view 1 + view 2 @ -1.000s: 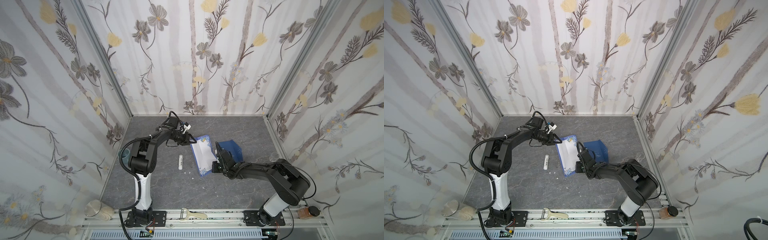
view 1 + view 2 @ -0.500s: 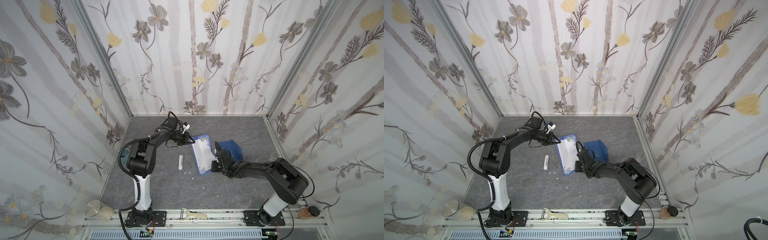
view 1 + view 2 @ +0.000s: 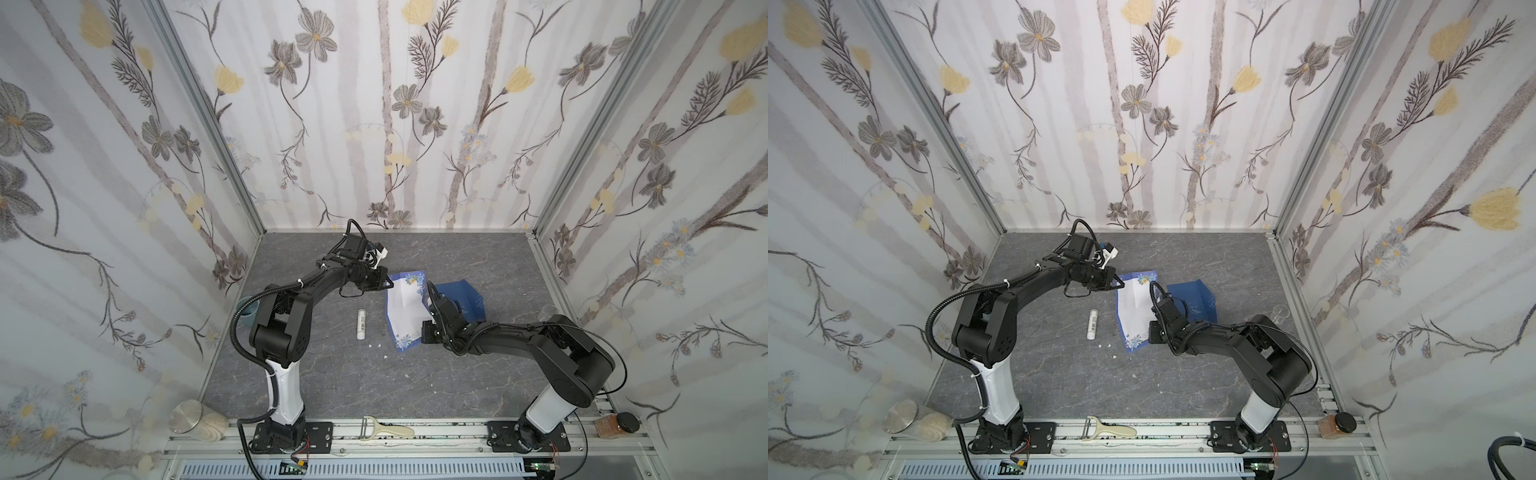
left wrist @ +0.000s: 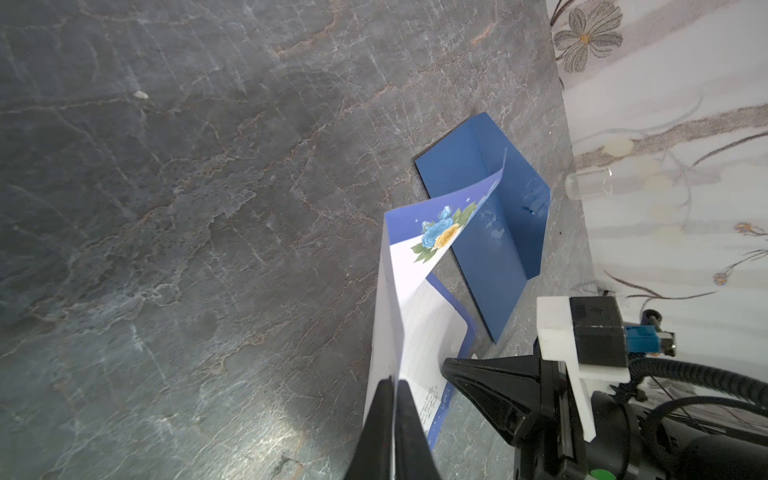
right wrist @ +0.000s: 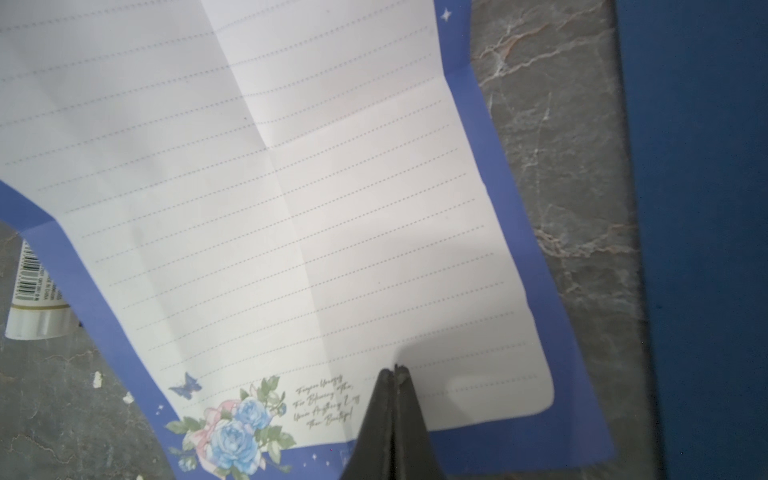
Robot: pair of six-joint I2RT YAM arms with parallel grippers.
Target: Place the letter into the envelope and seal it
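Note:
The letter (image 3: 402, 309) (image 3: 1133, 311), white and lined with a blue border, lies mid-table with its creases showing (image 5: 291, 208). My left gripper (image 3: 390, 283) (image 3: 1122, 284) is shut on its far edge, and that end stands lifted and curled (image 4: 419, 324) at the pinch (image 4: 392, 380). My right gripper (image 3: 424, 332) (image 3: 1150, 332) is shut, its fingertips lying over the letter's near end beside the flower corner (image 5: 395, 368). The dark blue envelope (image 3: 465, 299) (image 3: 1198, 301) (image 4: 494, 232) lies flap open just right of the letter.
A white glue stick (image 3: 362, 325) (image 3: 1092, 325) lies left of the letter, with small white scraps (image 3: 376, 345) near it. A teal cup (image 3: 249, 309) stands at the left wall and a clear glass (image 3: 547, 309) at the right wall. A peeler (image 3: 386, 428) rests on the front rail.
My left gripper has kept hold of the letter's far edge. That end of the sheet has shifted slightly. The right gripper has stayed shut over the near end.

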